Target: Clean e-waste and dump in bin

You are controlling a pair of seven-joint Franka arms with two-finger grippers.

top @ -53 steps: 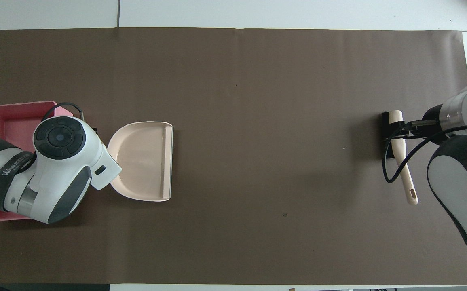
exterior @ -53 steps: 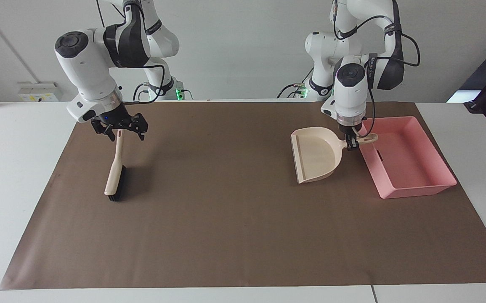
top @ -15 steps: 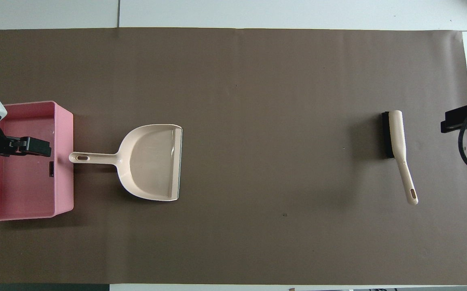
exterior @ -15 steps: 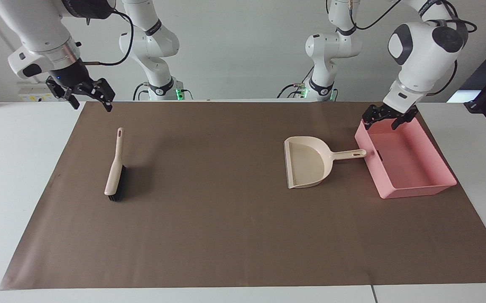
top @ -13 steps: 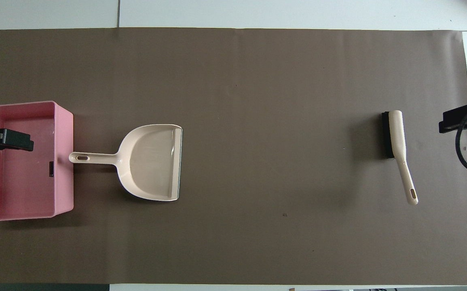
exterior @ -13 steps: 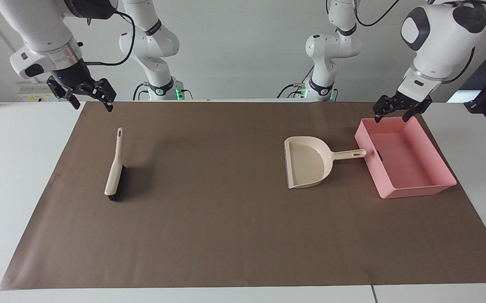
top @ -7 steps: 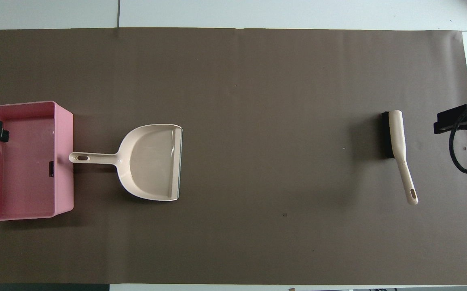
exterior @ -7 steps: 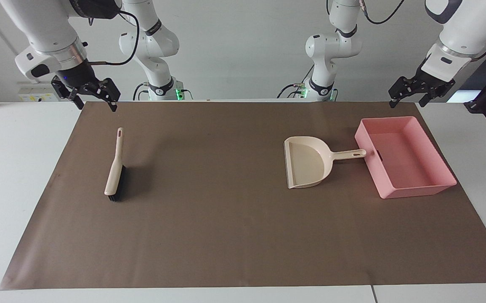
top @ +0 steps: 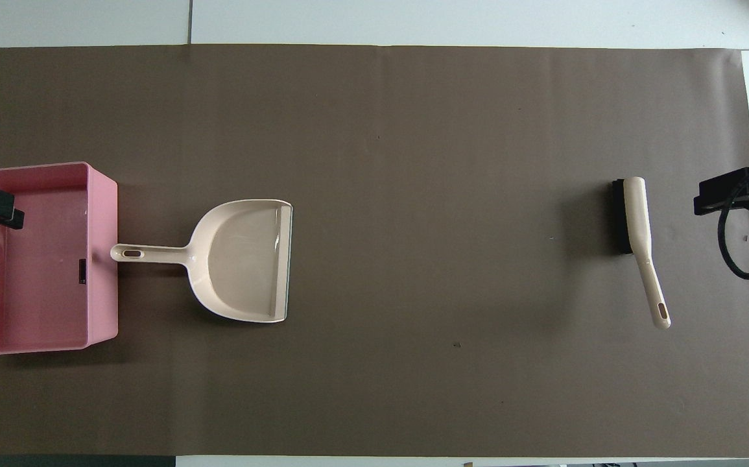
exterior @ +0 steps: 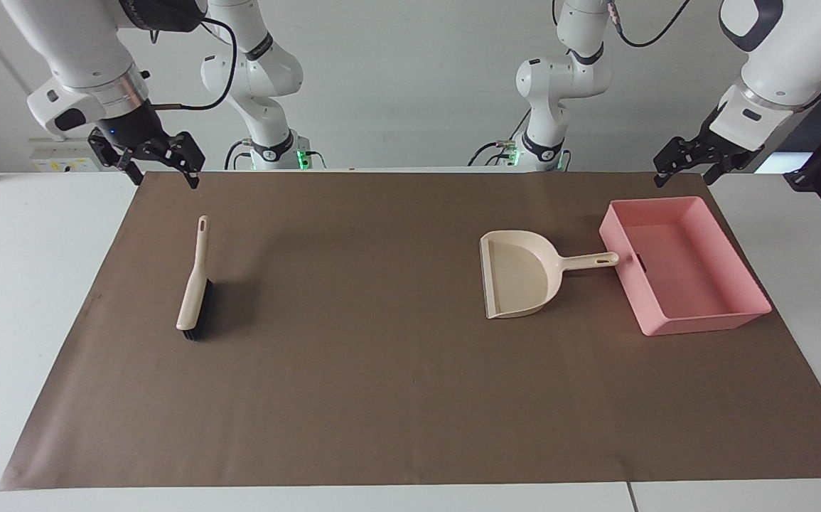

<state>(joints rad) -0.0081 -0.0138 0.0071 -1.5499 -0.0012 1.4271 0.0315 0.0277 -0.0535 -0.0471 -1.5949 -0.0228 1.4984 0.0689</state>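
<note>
the left gripper point(exterior: 690, 168) has let go of the dustpan point(exterior: 520, 273) and risen; its fingers stand wide and empty above the bin point(exterior: 687, 264), which lies below them with the dustpan beside it. the right gripper point(exterior: 156, 162), also wide and empty, hangs above the released brush point(exterior: 194, 288). no e-waste is visible on the mat point(exterior: 410, 398), so the task seems finished.

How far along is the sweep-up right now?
Done: no debris shows on the brown mat, and the dustpan and brush lie set down on it. In hand: nothing; the left gripper and right gripper hang open above the mat's short ends. Left: nothing visible; whether e-waste lies in the pink bin I cannot tell.
</note>
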